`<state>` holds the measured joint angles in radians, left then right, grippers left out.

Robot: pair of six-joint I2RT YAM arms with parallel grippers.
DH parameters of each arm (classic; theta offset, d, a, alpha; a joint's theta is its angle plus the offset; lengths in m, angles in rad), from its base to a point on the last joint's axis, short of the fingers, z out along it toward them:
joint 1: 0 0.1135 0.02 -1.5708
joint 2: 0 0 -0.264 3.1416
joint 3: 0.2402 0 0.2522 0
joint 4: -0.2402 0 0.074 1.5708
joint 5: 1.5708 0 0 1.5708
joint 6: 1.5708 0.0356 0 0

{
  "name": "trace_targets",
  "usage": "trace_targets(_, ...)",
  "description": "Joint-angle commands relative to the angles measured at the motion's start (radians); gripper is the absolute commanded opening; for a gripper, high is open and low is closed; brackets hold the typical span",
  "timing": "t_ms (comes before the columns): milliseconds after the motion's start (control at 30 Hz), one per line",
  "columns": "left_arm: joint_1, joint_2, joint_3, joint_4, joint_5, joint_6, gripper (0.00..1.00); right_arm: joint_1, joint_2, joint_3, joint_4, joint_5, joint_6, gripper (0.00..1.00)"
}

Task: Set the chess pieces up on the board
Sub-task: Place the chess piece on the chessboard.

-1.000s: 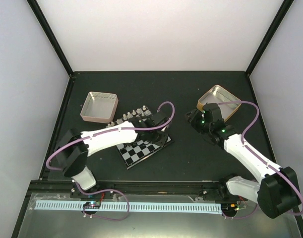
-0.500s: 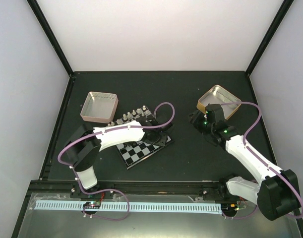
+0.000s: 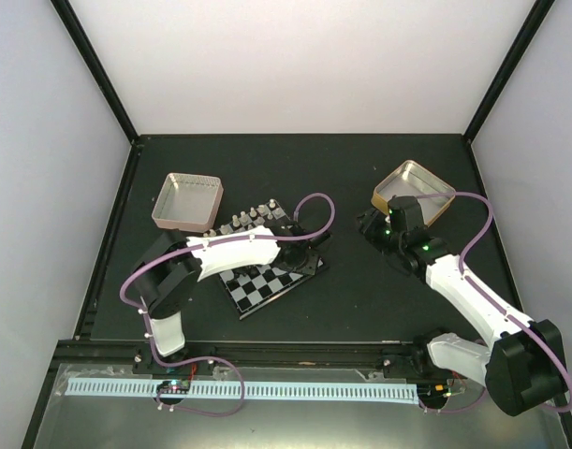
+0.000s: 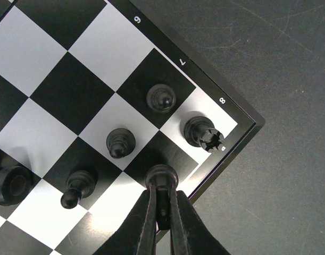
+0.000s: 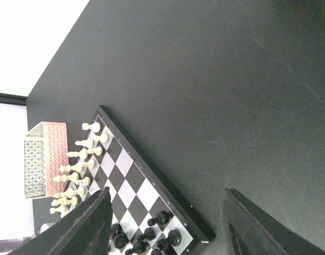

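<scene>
While the left gripper [image 4: 162, 201] is pinched tight round the stem of a small round-headed black chess piece [image 4: 161, 175], that piece sits low in the centre of the left wrist view, over a dark square at the edge of the small black-and-silver checkered chessboard [image 4: 45, 53], next to its corner. On the corner square just up and to the right stands a black rook [image 4: 203, 134]. Three more black pawns [image 4: 119, 142] are scattered on squares nearby, and another black piece [image 4: 10, 185] sits at the left edge of the frame.

From above, the board [image 3: 253, 285] lies left of centre on the black table [image 3: 360, 299], with the left arm draped over it. A row of pale chess pieces [image 3: 248, 217] lines its upper edge. The pink rectangular tin [image 3: 178, 223] sits up and to the left of the board, right at its corner.

The right gripper [image 5: 166, 194] hangs with its jaws spread wide and nothing between them, over bare table right of the board, just below the gold tin [image 3: 426, 173] in the upper right.
</scene>
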<state>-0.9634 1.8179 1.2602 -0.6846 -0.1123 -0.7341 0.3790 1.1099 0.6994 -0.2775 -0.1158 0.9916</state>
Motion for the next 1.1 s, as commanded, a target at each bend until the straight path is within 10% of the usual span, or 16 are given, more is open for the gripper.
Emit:
trace_targets(0, -0.002, 0.020, 0.047, -0.014, -0.021, -0.010, 0.02, -0.009, -0.002, -0.001, 0.000, -0.011, -0.017, 0.57)
trace_targets(1067, -0.003, 0.071, 0.103, -0.085, -0.006, -0.018, 0.16, -0.015, -0.067, 0.002, -0.028, -0.006, -0.026, 0.57)
